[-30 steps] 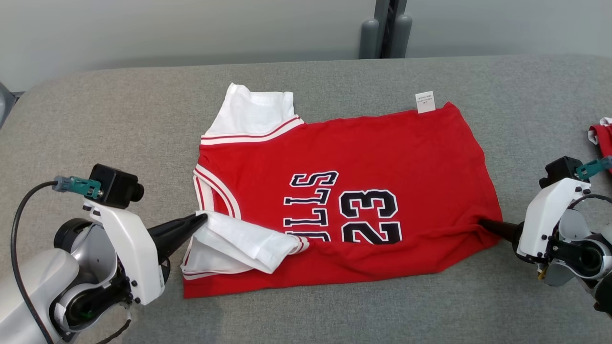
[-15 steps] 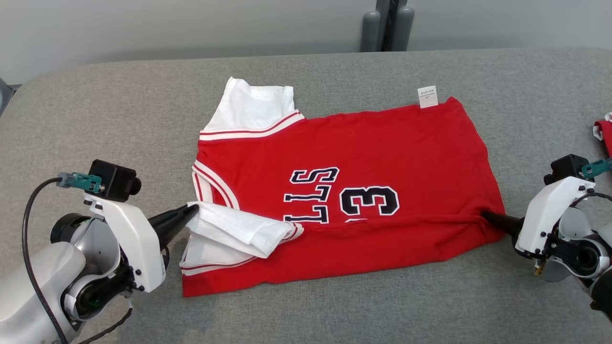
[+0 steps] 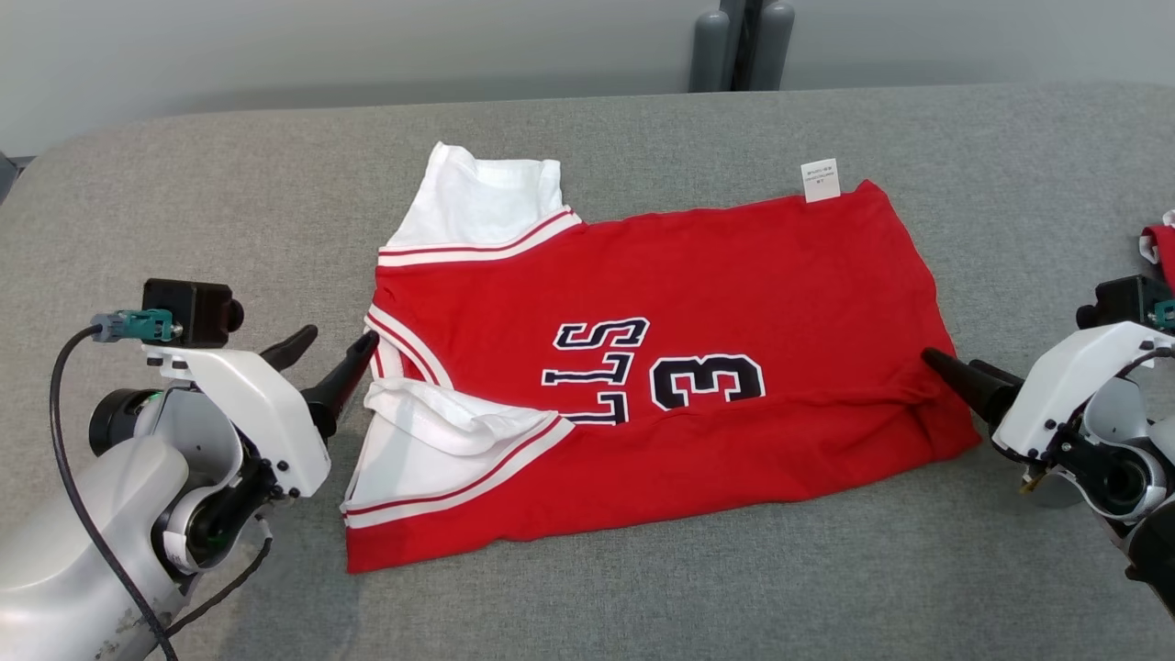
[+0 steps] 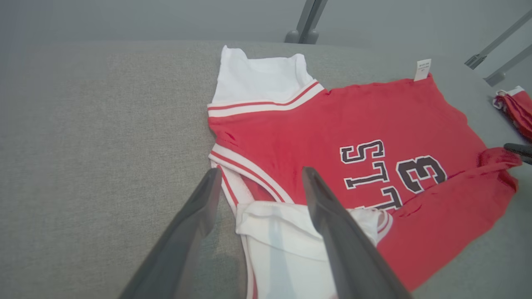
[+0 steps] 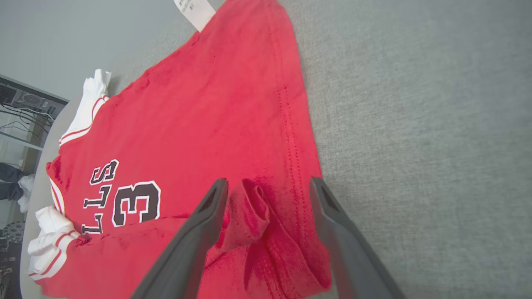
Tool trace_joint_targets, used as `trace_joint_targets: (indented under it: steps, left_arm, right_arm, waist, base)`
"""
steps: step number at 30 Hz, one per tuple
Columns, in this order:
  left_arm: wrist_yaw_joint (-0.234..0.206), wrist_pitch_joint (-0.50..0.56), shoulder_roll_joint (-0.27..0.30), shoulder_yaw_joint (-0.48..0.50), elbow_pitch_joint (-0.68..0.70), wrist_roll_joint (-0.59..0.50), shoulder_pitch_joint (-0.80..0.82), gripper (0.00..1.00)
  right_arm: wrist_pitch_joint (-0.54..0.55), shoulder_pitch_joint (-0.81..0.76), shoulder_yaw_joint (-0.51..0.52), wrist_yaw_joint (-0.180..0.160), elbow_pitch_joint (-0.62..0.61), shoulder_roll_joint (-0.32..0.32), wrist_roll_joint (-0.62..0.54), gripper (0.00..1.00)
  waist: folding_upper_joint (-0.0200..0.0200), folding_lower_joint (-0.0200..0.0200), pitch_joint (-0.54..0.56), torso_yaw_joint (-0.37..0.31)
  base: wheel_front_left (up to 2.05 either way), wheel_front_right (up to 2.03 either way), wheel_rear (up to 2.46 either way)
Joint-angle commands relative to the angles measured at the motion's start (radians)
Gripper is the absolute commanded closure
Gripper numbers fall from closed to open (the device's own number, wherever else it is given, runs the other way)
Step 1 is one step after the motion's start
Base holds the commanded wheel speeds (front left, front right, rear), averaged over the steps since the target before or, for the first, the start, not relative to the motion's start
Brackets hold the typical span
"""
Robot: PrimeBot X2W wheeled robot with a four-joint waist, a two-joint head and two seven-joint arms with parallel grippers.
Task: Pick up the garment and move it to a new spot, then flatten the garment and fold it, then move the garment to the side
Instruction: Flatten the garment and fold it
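Grey cloth table [image 3: 643,606] carries a jersey [image 3: 734,275], probably soft and light. Left gripper [image 3: 338,338] and right gripper [image 3: 950,360] stand open. I would pinch the corners of the fold.

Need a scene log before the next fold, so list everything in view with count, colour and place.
jersey: one, red with white sleeves and dark lettering, lying mid-table, near edge folded over
label: one, white, sticking out at the jersey's far edge
second garment: one, red and white, at the table's right edge, partly cut off
table: one, grey fabric top, under everything
stand: one, dark grey, behind the table's far edge
left gripper: one, dark jaws on a white arm, open, beside the jersey's near sleeve
right gripper: one, dark jaws on a white arm, open, astride a raised fold at the jersey's hem corner
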State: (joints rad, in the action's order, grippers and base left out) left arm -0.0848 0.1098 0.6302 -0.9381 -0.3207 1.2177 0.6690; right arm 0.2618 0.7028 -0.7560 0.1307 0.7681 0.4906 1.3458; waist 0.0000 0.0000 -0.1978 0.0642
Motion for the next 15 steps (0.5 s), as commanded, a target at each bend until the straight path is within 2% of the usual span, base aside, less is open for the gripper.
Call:
trace_joint_targets:
  steps: [1,4,8,9,12,15]
  left_arm:
    - [-0.010,-0.026,-0.010,0.012,-0.013,0.000,0.010,0.00]
    - [-0.037,-0.103,-0.028,0.035,-0.038,-0.021,0.001,0.00]
    - [-0.101,-0.252,-0.064,0.082,-0.052,-0.043,-0.030,0.00]
    - [-0.101,-0.252,-0.064,0.082,-0.052,-0.043,-0.030,0.00]
    - [-0.141,-0.341,-0.090,0.126,-0.039,-0.048,-0.074,0.00]
    - [-0.180,-0.370,-0.119,0.167,-0.018,-0.089,-0.131,0.00]
  right_arm:
    - [-0.035,0.004,0.005,0.000,0.001,-0.001,-0.014,0.00]
    - [-0.144,-0.002,0.020,0.000,-0.013,0.007,-0.036,0.00]
    - [-0.313,-0.028,0.014,0.000,-0.041,0.025,-0.104,0.00]
    - [-0.313,-0.028,0.014,0.000,-0.041,0.025,-0.104,0.00]
    - [-0.440,-0.057,0.006,0.000,-0.053,0.035,-0.160,0.00]
    - [-0.514,-0.082,0.020,0.000,-0.059,0.041,-0.230,0.00]
  waist:
    - [0.0000,0.0000,0.003,-0.002]
    - [0.0000,0.0000,0.013,-0.004]
    - [0.0000,0.0000,0.035,-0.009]
    - [0.0000,0.0000,0.035,-0.009]
    - [0.0000,0.0000,0.057,-0.013]
    - [0.0000,0.0000,0.079,-0.018]
  base:
    - [0.00,0.00,0.00]
    - [0.00,0.00,0.00]
    - [0.00,0.00,0.00]
    - [0.00,0.00,0.00]
    - [0.00,0.00,0.00]
    - [0.00,0.00,0.00]
